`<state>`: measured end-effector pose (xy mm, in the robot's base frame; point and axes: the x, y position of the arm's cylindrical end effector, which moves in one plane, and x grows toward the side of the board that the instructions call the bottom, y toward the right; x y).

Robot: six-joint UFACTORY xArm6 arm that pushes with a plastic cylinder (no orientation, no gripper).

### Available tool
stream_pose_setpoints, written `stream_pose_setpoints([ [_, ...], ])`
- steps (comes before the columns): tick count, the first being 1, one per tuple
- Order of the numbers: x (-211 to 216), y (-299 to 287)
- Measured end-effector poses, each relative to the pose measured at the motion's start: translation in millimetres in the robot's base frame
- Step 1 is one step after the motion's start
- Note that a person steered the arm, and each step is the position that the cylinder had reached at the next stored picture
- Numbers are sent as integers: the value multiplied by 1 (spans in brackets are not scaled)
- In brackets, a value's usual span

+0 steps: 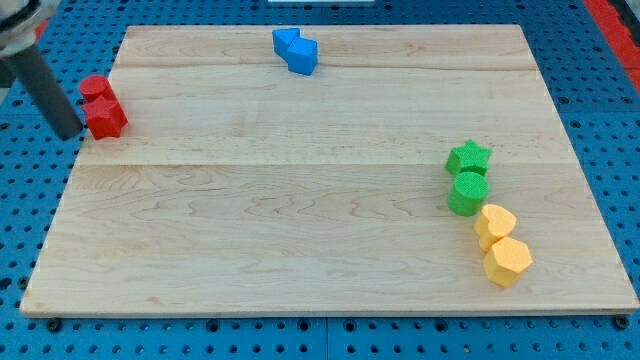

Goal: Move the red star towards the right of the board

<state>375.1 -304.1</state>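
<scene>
Two red blocks touch each other at the left edge of the wooden board [300,210]. The lower one [106,118] looks like the red star; the upper red block [95,88] has a rounder shape that I cannot make out. My tip [72,133] is just off the board's left edge, immediately left of the lower red block and very close to it or touching it. The dark rod slants up towards the view's top left.
Two blue blocks [287,42] [304,57] touch near the board's top edge. At the right are a green star [469,157], a green cylinder [468,193], a rounded yellow block [494,224] and a yellow hexagon [508,261]. A blue pegboard table surrounds the board.
</scene>
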Motion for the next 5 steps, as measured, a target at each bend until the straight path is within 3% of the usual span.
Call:
stream_pose_setpoints([
  [1,-25,7],
  [3,-7,76],
  [4,-19,1],
  [5,6,1],
])
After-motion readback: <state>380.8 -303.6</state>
